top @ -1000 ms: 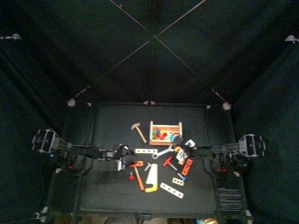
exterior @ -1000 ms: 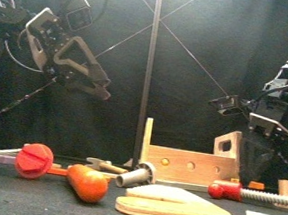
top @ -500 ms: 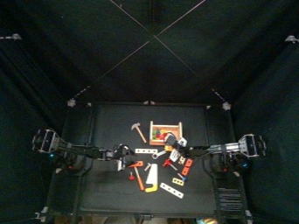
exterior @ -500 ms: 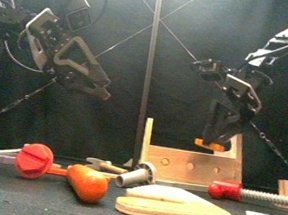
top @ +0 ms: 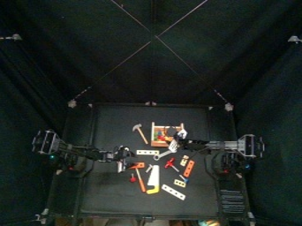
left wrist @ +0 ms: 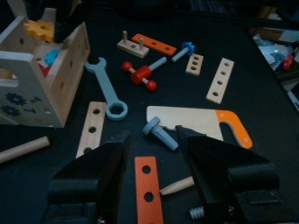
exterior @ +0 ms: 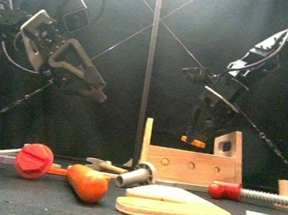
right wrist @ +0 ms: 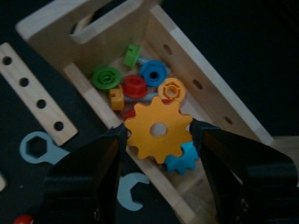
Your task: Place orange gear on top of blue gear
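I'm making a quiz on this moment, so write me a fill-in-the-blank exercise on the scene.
1. The right gripper is shut on the ______ gear.
2. That gear hangs above the wooden ______, where the blue gear lies.
3. The left gripper holds ______, its fingers apart.
4. The saw has an ______ handle.

Missing words: orange; toolbox; nothing; orange

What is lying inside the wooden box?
In the wooden box lie green, red, blue and yellow small parts. The held orange gear covers most of a blue gear beneath.
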Controlling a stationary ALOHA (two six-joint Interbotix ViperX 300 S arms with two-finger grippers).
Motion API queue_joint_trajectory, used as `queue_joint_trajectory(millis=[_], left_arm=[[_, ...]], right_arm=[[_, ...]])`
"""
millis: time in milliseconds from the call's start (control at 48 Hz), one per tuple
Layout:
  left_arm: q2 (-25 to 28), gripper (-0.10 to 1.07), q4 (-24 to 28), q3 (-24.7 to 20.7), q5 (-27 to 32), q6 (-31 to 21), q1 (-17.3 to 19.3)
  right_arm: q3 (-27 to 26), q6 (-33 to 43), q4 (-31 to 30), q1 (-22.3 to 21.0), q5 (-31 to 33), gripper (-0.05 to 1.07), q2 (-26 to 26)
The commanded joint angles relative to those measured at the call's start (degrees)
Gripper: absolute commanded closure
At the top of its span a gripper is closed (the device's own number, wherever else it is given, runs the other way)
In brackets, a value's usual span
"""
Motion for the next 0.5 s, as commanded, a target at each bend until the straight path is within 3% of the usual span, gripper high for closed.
queue_joint_trajectory(millis=[0,333,479], left_arm=[[-2.20,0.13,0.79,0.00,-0.62,0.09,-0.18],[-4.48,0.14,0.18,1.41,-0.79,-0.09,-0.18],[-4.48,0.13,0.18,1.23,-1.32,-0.09,-0.18]], right_arm=[[-1.14,0.18,-0.35,-1.05,-0.88,0.23,0.18],[-1.58,0.18,-0.18,-1.85,-1.05,0.02,1.85],[-1.85,0.18,-0.18,-1.93,-1.05,-0.02,1.85]])
